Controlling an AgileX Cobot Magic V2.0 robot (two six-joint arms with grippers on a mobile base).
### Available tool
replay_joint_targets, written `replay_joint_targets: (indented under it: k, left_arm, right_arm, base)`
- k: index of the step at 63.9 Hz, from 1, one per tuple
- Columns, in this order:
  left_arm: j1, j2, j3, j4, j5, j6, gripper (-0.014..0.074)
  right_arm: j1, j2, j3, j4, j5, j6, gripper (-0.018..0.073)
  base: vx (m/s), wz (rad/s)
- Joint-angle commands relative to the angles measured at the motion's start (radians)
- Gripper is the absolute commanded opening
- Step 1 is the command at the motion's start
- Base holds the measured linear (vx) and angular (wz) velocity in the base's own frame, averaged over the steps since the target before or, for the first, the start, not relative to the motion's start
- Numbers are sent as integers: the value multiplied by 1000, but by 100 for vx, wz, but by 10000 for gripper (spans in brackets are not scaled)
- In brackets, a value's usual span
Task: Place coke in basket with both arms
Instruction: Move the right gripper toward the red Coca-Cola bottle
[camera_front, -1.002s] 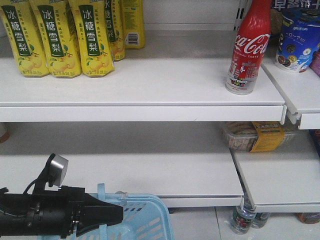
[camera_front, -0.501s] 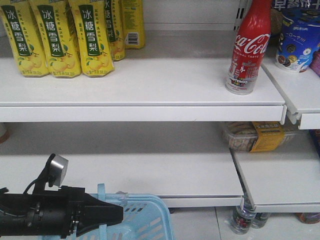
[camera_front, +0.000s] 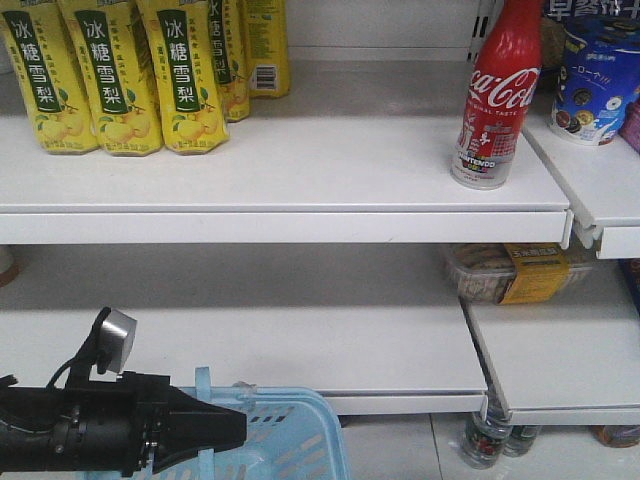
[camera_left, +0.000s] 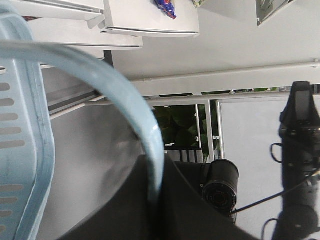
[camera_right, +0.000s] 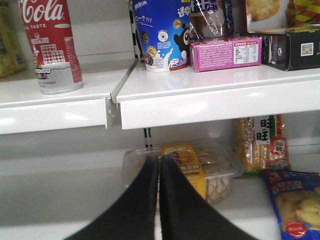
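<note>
The fingers (camera_right: 176, 200) of the right gripper (camera_right: 159, 161) are pressed together, tip against tip, and nothing is between them. Just beyond the tips lies a clear snack tray (camera_right: 200, 170) on the lower shelf (camera_right: 60, 200). The coke (camera_right: 51, 47) stands upright on the upper shelf (camera_right: 60, 107), at 10 o'clock from these tips and well apart from them. The left gripper (camera_front: 236, 428) is at 7 o'clock in the front view. Its fingers (camera_left: 192, 212) seem closed on the thin handle (camera_left: 142, 125) of the basket (camera_front: 295, 430), though the contact itself is dark.
</note>
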Motion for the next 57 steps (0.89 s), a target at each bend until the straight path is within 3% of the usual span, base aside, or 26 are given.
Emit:
replay_joint_targets:
  k: [1, 11, 28, 40, 57]
  left_arm:
    - [-3, -34, -13, -96, 86, 4, -6]
    - [-3, -34, -13, -96, 86, 4, -6]
    - [-3, -34, -13, -96, 86, 4, -6]
    - [-3, -34, -13, -96, 86, 4, -6]
    - [-3, -34, -13, -96, 86, 4, -6]
  right_arm:
    - [-3, 107, -113, -49, 1, -42, -5]
    - [-3, 241, -215, -44, 36, -48, -5]
    - [-3, 312, -225, -24, 46, -36, -5]
    - [-3, 316, -225, -104, 45, -43, 3]
    - [-3, 316, -225, -106, 44, -43, 147]
  base:
    - [0, 0]
    - [0, 0]
    - [0, 0]
    - [0, 0]
    - [0, 0]
